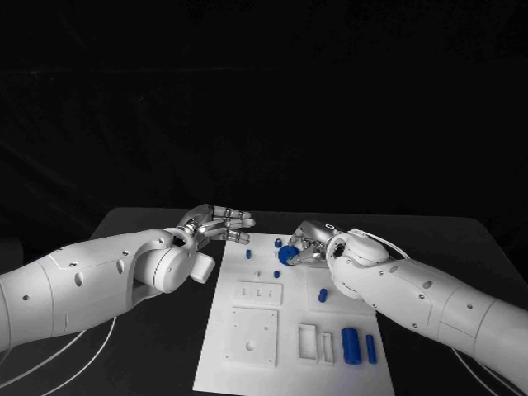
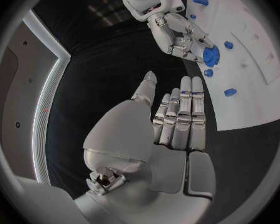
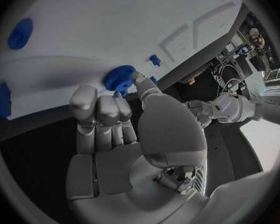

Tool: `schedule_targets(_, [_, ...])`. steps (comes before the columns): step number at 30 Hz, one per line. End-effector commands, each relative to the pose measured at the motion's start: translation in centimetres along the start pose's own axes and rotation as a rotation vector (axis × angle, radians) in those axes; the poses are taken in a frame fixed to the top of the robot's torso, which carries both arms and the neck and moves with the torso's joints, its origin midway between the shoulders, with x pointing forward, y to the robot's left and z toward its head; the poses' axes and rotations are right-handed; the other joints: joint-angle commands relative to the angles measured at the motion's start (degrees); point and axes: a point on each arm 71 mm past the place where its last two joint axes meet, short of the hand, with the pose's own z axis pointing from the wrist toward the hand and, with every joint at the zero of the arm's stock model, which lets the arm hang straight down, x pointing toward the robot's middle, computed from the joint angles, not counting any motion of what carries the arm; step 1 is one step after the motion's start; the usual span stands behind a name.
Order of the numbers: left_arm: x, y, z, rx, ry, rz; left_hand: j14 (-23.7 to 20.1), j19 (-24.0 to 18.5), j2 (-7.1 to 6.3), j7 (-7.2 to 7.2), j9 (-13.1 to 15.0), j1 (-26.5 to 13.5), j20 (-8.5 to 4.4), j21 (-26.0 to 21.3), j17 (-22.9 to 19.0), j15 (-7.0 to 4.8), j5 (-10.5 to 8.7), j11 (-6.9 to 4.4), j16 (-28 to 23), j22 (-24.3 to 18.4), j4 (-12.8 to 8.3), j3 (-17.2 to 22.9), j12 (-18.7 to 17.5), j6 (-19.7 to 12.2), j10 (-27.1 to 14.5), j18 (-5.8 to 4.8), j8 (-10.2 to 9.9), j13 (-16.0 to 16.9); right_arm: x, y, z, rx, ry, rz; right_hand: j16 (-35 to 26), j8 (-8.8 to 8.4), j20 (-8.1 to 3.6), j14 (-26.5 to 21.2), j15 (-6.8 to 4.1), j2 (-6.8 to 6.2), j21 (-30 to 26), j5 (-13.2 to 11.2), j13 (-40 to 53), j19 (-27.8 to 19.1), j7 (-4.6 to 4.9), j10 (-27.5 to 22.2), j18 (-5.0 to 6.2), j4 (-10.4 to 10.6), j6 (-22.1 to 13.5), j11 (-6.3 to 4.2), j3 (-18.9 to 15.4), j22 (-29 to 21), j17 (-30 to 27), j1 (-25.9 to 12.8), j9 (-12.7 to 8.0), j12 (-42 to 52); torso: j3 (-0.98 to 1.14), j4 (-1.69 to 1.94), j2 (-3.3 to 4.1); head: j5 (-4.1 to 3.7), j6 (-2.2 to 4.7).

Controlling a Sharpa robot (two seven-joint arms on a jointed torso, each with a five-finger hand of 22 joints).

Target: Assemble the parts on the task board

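Note:
The white task board (image 1: 290, 363) lies lengthwise in the middle of the black table. My right hand (image 1: 315, 242) hovers over its far end and pinches a blue gear (image 1: 288, 254) between thumb and fingers; the same gear (image 3: 119, 78) sits at the fingertips of that hand (image 3: 115, 114) close to the board (image 3: 102, 35). I cannot tell whether the gear touches the board. My left hand (image 1: 218, 223) is just past the board's far left corner, fingers (image 2: 191, 109) straight and apart, holding nothing. From there the gear (image 2: 210, 56) shows in the right hand (image 2: 177, 35).
Small blue pegs (image 1: 271, 244) (image 1: 277, 274) (image 1: 322, 294) dot the far half of the board. Two blue cylinders (image 1: 351, 344) (image 1: 371, 349) lie at its near right beside white slotted recesses (image 1: 308, 341). Square white plates (image 1: 255, 328) occupy the left side.

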Motion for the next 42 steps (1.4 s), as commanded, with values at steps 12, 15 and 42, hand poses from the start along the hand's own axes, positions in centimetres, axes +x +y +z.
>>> schedule_targets(12, [0.3,-0.1,0.1,0.010,0.016,-0.001,-0.4,-0.4,-0.38,0.06,-0.1,-0.2,0.17,0.3,-0.1,-0.16,0.31,-0.06,-0.3,-0.1,-0.1,0.2,0.3,-0.5,-0.4,-0.36,0.1,0.1,0.6,-0.2,0.3,0.015,0.021,-0.007,0.4,-0.09,0.43,-0.1,0.54,0.73,0.1,-0.1,0.2,3.4,0.11,0.3,0.42,-0.4,2.1,0.21,2.6,4.2,0.2,-0.8,0.1,0.2,0.02,-0.06,-0.05,0.04,-0.07])
schedule_targets(15, [0.3,-0.1,0.0,0.009,0.015,-0.001,-0.4,-0.4,-0.38,0.06,-0.1,-0.2,0.17,0.3,-0.1,-0.16,0.31,-0.06,-0.3,-0.1,-0.1,0.2,0.3,-0.5,-0.4,-0.36,0.1,0.1,0.7,-0.2,0.3,0.016,0.023,-0.011,0.4,-0.11,0.44,-0.1,0.54,0.71,0.1,-0.4,0.2,3.4,0.11,0.3,0.43,-1.0,2.4,0.20,3.3,4.3,0.2,-0.7,0.1,0.2,0.04,-0.12,-0.04,0.09,-0.04])
schedule_targets(42, [0.0,-0.1,0.0,0.009,0.011,-0.001,-0.4,-0.4,-0.33,-0.02,-0.1,-0.2,0.17,0.3,-0.1,-0.17,0.33,-0.14,-0.3,-0.1,0.0,0.2,0.3,-0.5,-0.5,-0.37,0.1,0.1,0.0,0.9,-0.7,-0.031,-0.096,-0.034,0.5,-0.10,-0.34,0.1,-0.22,0.08,1.1,4.7,1.3,3.5,-1.19,1.4,-0.17,-2.4,6.9,-0.81,9.6,4.6,0.6,-3.3,0.2,0.9,0.01,-0.10,-0.11,-0.08,-0.08])
